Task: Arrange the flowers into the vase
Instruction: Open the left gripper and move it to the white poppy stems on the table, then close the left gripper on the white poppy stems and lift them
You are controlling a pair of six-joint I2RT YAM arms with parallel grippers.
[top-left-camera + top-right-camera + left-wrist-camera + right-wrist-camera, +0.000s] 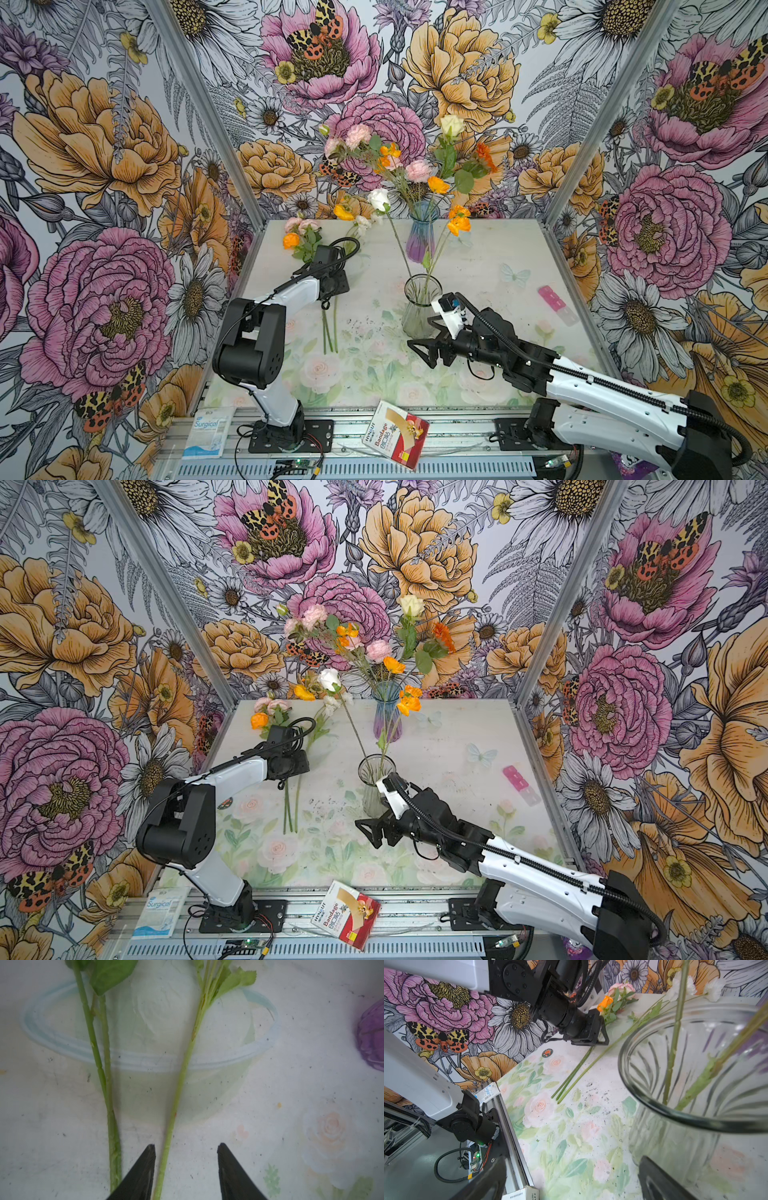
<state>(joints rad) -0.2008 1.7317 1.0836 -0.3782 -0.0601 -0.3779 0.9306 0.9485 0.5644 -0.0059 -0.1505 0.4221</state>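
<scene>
Loose flowers (302, 239) with pink and orange blooms lie at the table's back left, their green stems (329, 332) running toward the front. My left gripper (186, 1147) hangs open just above them. One pale green stem (176, 1105) passes between its jaws, close to one finger; two darker stems (108, 1084) lie outside. A clear glass vase (422, 307) stands mid-table with a white rose (379, 198) and orange blooms (459, 222) in it. My right gripper (432, 338) is open and empty in front of this vase, well above the table.
A blue-purple vase (422, 239) full of flowers stands at the back centre, also showing in the left wrist view (372, 1036). A bandage box (395, 432) and a surgical packet (205, 432) lie on the front rail. A pink block (552, 297) sits at the right.
</scene>
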